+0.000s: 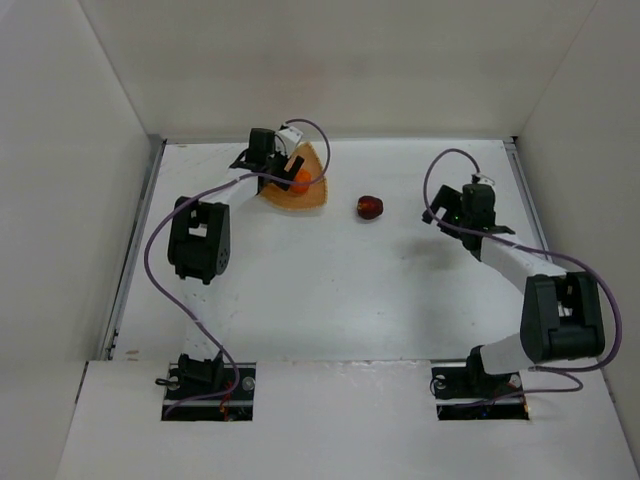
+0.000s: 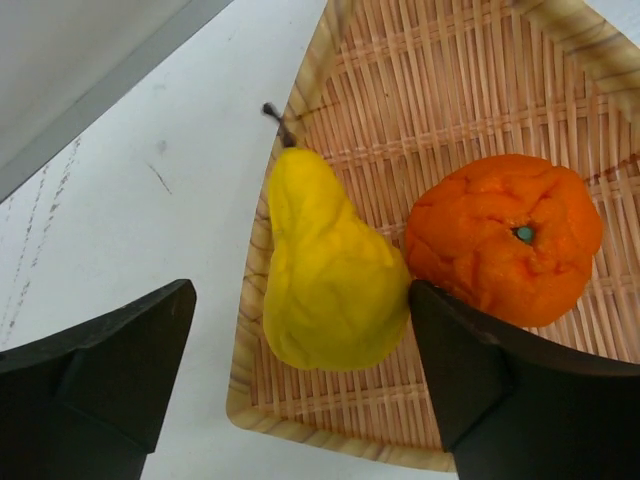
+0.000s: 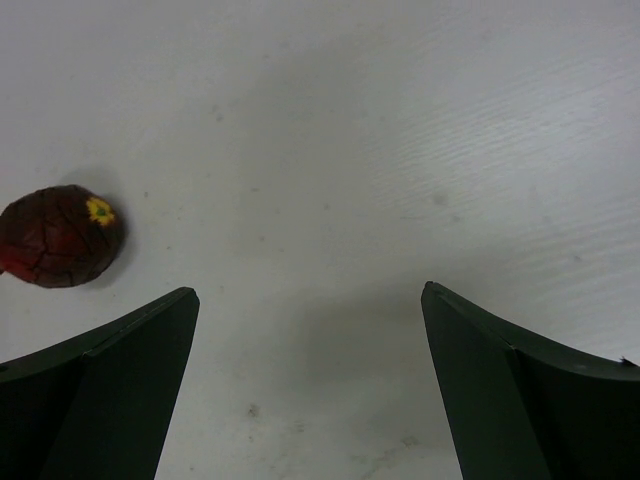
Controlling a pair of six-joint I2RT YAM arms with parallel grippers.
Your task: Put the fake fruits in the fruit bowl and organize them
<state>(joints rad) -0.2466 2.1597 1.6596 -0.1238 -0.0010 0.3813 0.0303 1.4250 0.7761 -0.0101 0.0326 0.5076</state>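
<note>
The tan woven fruit bowl lies at the back left. In the left wrist view the bowl holds the yellow pear, stem pointing away, and the orange right beside it. In the top view only the orange shows, and the pear is hidden under the arm. My left gripper is open and straddles the pear: its right finger touches it, its left finger is well apart over the table. The dark red apple lies on the table right of the bowl. My right gripper is open and empty, with the apple to its left.
White walls enclose the white table at the back and on both sides. The bowl's near corner sits well away from the left wall's edge strip. Purple cables loop from both arms.
</note>
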